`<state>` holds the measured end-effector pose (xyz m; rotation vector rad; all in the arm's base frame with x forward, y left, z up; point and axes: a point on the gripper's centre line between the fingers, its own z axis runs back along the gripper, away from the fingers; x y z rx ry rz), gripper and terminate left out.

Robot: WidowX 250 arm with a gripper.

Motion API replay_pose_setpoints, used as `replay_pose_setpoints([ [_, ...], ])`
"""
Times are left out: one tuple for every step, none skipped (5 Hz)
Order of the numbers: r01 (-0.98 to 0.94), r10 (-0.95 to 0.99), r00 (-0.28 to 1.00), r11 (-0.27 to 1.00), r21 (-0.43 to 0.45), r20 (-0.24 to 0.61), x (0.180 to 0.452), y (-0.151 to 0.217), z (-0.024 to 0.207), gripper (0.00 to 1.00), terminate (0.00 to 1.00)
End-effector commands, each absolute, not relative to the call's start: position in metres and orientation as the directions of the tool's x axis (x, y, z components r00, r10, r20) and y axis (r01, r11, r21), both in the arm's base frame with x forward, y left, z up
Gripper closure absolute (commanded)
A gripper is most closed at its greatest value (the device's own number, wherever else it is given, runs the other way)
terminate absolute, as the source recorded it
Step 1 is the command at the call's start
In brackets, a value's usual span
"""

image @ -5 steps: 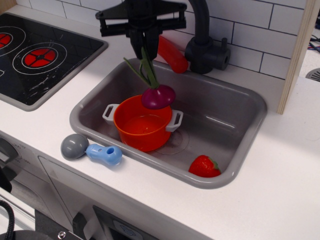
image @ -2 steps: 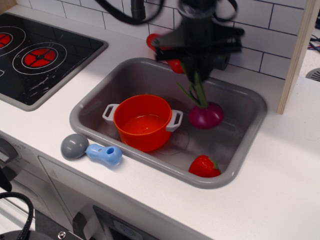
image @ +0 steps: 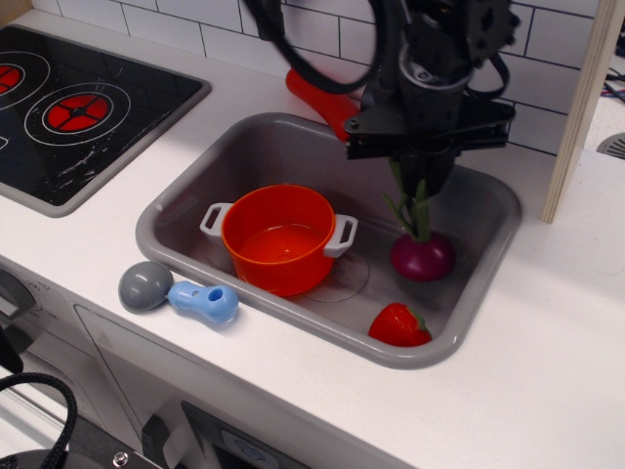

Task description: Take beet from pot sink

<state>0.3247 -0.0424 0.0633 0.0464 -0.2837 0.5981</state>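
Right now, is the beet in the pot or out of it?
Out. The beet hangs by its stalks from the gripper, right of the empty pot.

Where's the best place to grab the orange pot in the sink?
From above, fingers closing over the orange pot rim: it stands upright and open, with nothing in it. The white side handle is another option, and the strawberry and beet sit apart from it.

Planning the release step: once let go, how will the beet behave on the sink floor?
The beet has a round bulb, so it will likely roll or tip sideways. It looks like light plastic. Its stalks, pinched in the gripper, seem stiff enough to carry it above the sink floor.
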Motion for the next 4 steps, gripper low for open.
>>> replay_pose_setpoints([
  [-0.540, 0.526, 0.795, 0.841, -0.043, 0.302, 0.342, -0.052, 0.074, 0.00, 0.00],
  [-0.546, 0.537, 0.788, 0.835, -0.060, 0.300, 0.343, -0.051, 0.088, 0.00, 0.00],
  [-0.527, 0.532, 0.783, 0.843, -0.111, 0.323, 0.336, -0.048, 0.114, 0.00, 0.00],
  [-0.527, 0.532, 0.783, 0.843, -0.111, 0.323, 0.336, -0.048, 0.114, 0.00, 0.00],
])
